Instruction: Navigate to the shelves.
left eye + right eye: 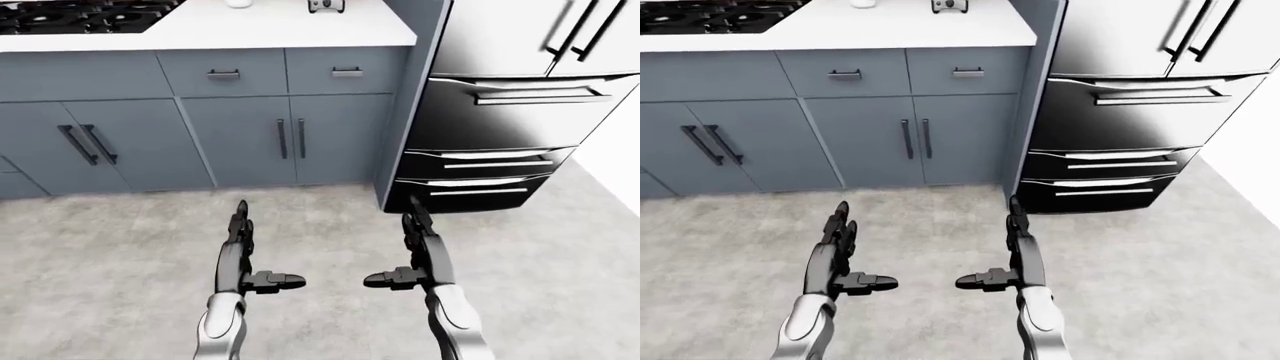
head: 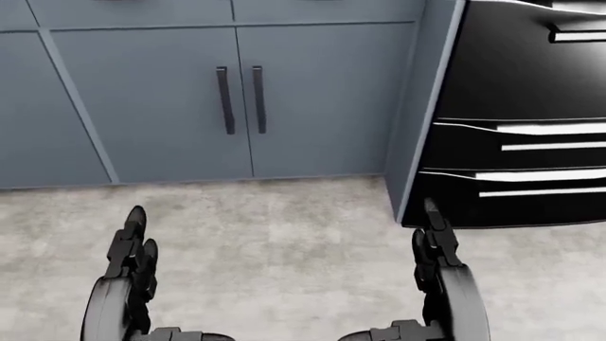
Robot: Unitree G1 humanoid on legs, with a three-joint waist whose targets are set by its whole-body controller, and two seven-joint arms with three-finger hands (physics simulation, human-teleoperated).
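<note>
**A:** Kitchen floor ahead, grey cabinets [image 1: 240,139] at 11 o'clock, fridge [image 1: 500,112] at 2. See any shelves?

**B:** Nope, they're not in any view, so you've got walking left. Your left hand [image 1: 240,247] and right hand [image 1: 420,247] are both spread wide, holding nothing.

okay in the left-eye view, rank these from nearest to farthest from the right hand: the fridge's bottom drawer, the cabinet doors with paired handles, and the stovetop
1. Fridge's bottom drawer, just up-right of the right hand.
2. Cabinet doors with paired handles, up-left.
3. Stovetop, top-left corner.
</note>
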